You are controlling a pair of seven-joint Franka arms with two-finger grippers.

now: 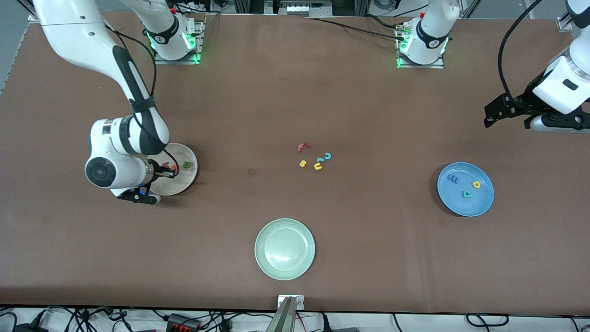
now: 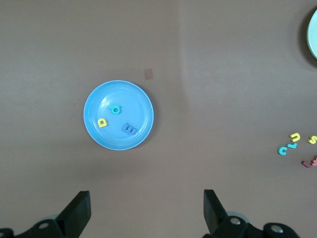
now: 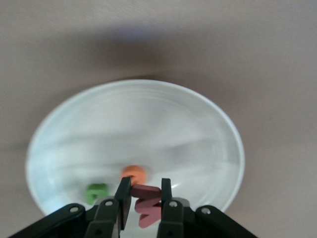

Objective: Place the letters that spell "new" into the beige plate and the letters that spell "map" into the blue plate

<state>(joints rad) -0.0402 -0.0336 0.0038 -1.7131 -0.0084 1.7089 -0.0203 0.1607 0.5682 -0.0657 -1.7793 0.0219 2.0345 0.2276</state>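
Note:
My right gripper (image 3: 145, 183) hangs low over the beige plate (image 3: 148, 119), shut on the dull-red "w" (image 3: 148, 204). The orange "e" (image 3: 133, 173) and the green "n" (image 3: 96, 192) lie in that plate. In the front view the right gripper (image 1: 170, 172) covers part of the beige plate (image 1: 184, 183), beside the green "n" (image 1: 186, 164). The blue plate (image 1: 479, 203) holds the blue "m" (image 1: 453, 178), yellow "a" (image 1: 476, 184) and teal "p" (image 1: 467, 194). My left gripper (image 2: 146, 196) waits open, high above the table near the blue plate (image 2: 133, 96).
A pale green plate (image 1: 285, 249) sits near the front camera at mid-table. Loose letters lie in the table's middle: a red "f" (image 1: 303, 147), a teal "c" (image 1: 327, 156), a yellow "s" (image 1: 302, 163) and a yellow u-shape (image 1: 318, 166).

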